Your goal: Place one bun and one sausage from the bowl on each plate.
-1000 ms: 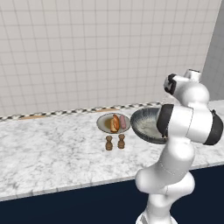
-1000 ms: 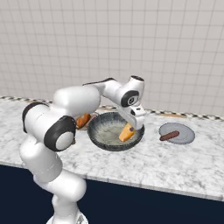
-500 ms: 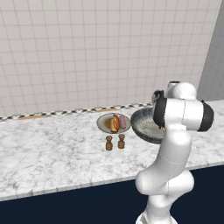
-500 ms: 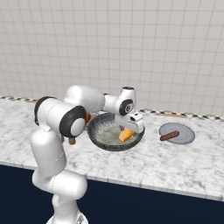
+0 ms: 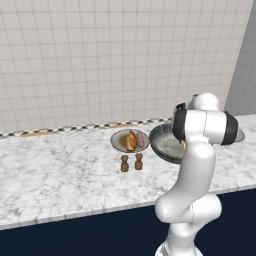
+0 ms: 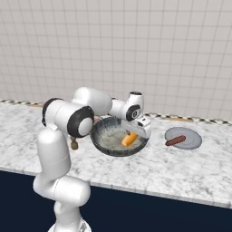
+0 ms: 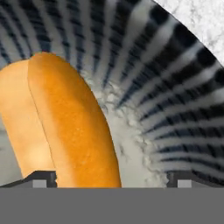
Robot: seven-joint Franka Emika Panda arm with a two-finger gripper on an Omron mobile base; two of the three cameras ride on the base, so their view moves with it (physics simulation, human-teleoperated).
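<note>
1. Pincer [image 6: 137,132] hangs low inside the bowl [image 6: 103,138], pointing down at the bun [image 7: 65,122]. In the hand view its two dark fingertips [image 7: 40,178] stand wide apart, the left one over the bun and the right one over the bowl's floor, so it is open and grips nothing yet.

2. Bun lies partly under the pincer, on the bowl's pale floor with one end up against the ribbed dark wall. Seen from the right base camera, it is the orange piece [image 6: 130,139] just below the hand. The pincer seems turned this way so the fingers can close across the bun's narrow width.

3. Plate with a sausage [image 6: 175,140] sits off to the pincer's side, beyond the bowl rim on the counter [image 6: 181,172]. That plate [image 6: 192,141] lacks a bun, so I judge this bun is meant for it.

4. Second plate [image 5: 119,137] lies on the bowl's other side, away from the pincer, and already carries a bun and a sausage together.

5. Two small brown shakers [image 5: 131,162] stand in front of that filled plate, well clear of the pincer's likely path.

6. Next move, as I judge it: lower a little, close on the bun, lift it over the rim.
</note>
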